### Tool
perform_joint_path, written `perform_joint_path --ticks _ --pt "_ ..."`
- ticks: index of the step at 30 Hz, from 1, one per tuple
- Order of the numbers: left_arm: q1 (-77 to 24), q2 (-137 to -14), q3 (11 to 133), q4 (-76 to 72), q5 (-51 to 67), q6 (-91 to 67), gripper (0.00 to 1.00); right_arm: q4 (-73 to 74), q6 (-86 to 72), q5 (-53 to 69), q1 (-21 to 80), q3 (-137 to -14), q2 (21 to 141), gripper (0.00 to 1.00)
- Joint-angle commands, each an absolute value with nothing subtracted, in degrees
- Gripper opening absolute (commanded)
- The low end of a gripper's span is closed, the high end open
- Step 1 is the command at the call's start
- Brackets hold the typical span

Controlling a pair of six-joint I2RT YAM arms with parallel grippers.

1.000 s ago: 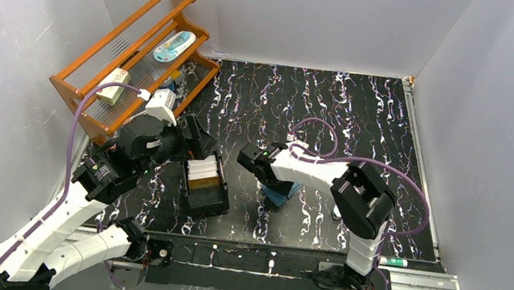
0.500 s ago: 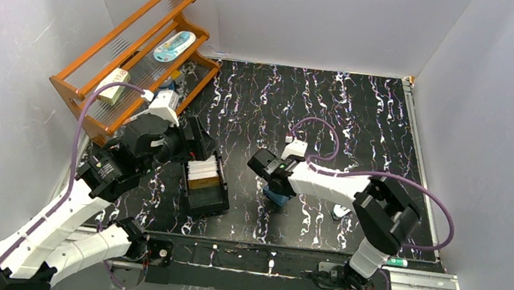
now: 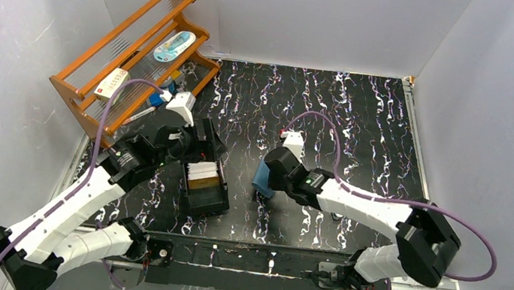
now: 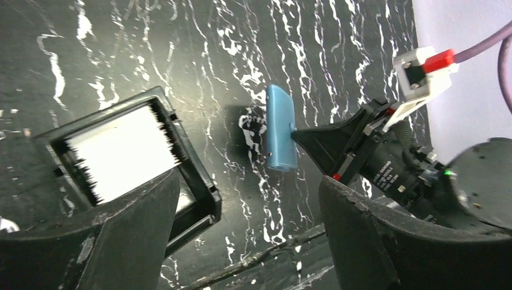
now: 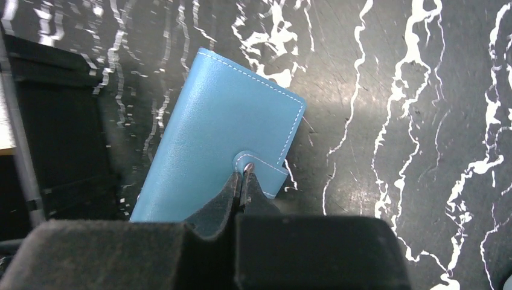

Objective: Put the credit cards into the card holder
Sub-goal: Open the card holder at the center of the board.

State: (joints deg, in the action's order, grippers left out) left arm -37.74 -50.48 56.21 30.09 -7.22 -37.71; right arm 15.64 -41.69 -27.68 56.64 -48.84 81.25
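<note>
The card holder [image 5: 223, 139] is a closed teal wallet, tipped up on one edge [image 3: 262, 178] right of the black box. My right gripper [image 5: 244, 174] is shut, its fingertips pinched together on the wallet's snap tab [image 5: 265, 172]; in the top view it [image 3: 274, 176] sits against the wallet's right side. The credit cards [image 3: 203, 172] stand in the black box as a whitish stack with an orange-tan one in front; in the left wrist view they show as a white block [image 4: 121, 151]. My left gripper [image 4: 241, 241] hangs wide open over the box's back edge, holding nothing.
The black open-topped box [image 3: 210, 198] stands left of centre on the marbled black table. A wooden rack [image 3: 91, 65] with small items fills the back left corner. White walls close in three sides. A metal rail [image 3: 401, 283] runs along the front edge.
My right gripper has shut on the snap tab, and the arm has swung out to the right. The card holder has shifted left and tipped up. My left gripper has edged right over the box.
</note>
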Motion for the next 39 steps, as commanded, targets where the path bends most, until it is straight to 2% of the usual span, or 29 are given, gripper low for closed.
perform_joint_path --ticks 1,10,16,20,22,26,27,33,39 --pt "-37.97 -53.17 55.19 25.53 1.32 -39.89 0.83 6.99 -37.52 -26.19 56.65 -47.14 74.26 0.0" --pt "-37.97 -62.49 53.36 14.49 12.97 -44.04 0.83 -1.11 -35.49 -21.65 56.67 -44.4 64.16 0.0" --pt "-37.97 -67.16 53.14 10.39 15.96 -44.95 0.81 -2.27 -35.95 -18.82 56.66 -44.38 61.67 0.0" --pt "-37.97 -68.44 52.85 8.87 16.62 -45.18 0.69 -2.53 -35.99 -17.93 56.68 -43.85 60.97 0.0" --pt "-37.97 -68.86 52.67 8.62 16.72 -45.26 0.58 -3.07 -36.39 -17.96 56.64 -43.22 60.9 0.0" --pt "-37.97 -69.0 52.0 7.53 17.86 -45.69 0.17 -3.05 -37.14 -17.76 56.69 -42.39 60.97 0.0" --pt "-37.97 -68.7 51.87 7.46 18.25 -45.48 0.0 -1.51 -37.42 -19.73 56.69 -42.36 60.79 0.0" --pt "-37.97 -65.46 51.46 9.94 13.59 -43.41 0.0 10.84 -40.68 -32.35 56.38 -42.23 58.4 0.0" --pt "-37.97 -65.21 51.83 9.62 13.8 -43.62 0.0 10.45 -41.28 -30.62 55.61 -40.92 58.98 0.0"
